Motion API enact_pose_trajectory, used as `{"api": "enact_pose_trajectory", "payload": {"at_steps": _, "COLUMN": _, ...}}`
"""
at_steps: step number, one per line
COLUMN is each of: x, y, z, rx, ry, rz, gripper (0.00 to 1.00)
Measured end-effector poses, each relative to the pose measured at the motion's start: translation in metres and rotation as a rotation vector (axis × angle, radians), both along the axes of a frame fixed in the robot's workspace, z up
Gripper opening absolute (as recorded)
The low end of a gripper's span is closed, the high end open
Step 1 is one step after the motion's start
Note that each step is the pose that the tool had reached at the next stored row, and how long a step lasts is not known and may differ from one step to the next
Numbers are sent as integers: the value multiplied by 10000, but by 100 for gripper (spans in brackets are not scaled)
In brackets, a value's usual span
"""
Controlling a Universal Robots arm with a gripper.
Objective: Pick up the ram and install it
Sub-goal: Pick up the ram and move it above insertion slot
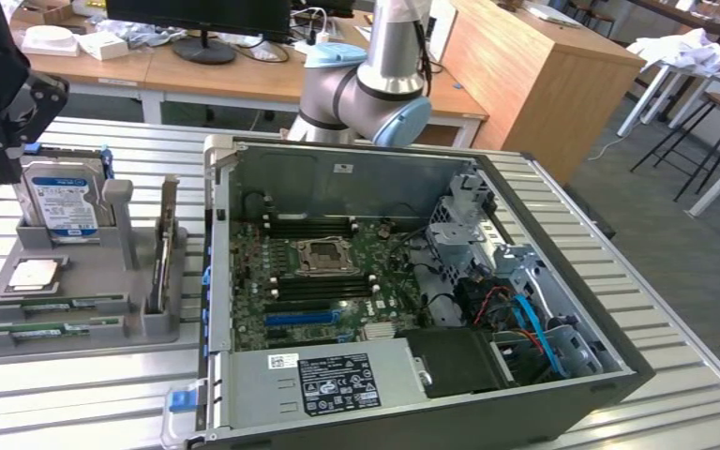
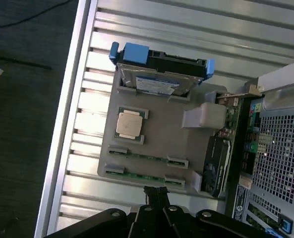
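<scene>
Two thin green ram sticks lie side by side in slots of a grey tray [image 1: 85, 342], one [image 1: 72, 303] [image 2: 144, 157] nearer the processor chip and one [image 1: 48, 328] [image 2: 142, 174] nearer the tray's edge. I cannot tell which of them is the task's ram. My gripper [image 1: 4, 171] [image 2: 156, 192] is shut on nothing. It hangs high above the tray's ram-stick side at the exterior view's left. In the wrist view its black fingertips [image 2: 152, 191] point toward the outer stick.
The tray also holds an upright blue-framed hard drive [image 1: 63, 202] [image 2: 156, 74], a processor chip [image 1: 33, 274] [image 2: 129, 124] and a standing card [image 1: 164, 246]. An open computer case [image 1: 610, 375] lies at the tray's right, its motherboard [image 1: 322, 272] showing black memory slots [image 1: 316, 225]. The arm's base [image 1: 367, 94] stands behind the case.
</scene>
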State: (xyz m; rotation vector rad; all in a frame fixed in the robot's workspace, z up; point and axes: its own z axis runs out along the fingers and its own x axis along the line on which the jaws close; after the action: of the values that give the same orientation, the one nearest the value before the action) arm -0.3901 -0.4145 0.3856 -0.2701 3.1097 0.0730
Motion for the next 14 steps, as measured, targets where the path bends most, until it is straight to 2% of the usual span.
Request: {"api": "enact_pose_trajectory", "payload": {"at_steps": 14, "x": 0, "y": 0, "z": -7, "rx": -9, "ry": 0, "rz": 2550, "gripper": 10}}
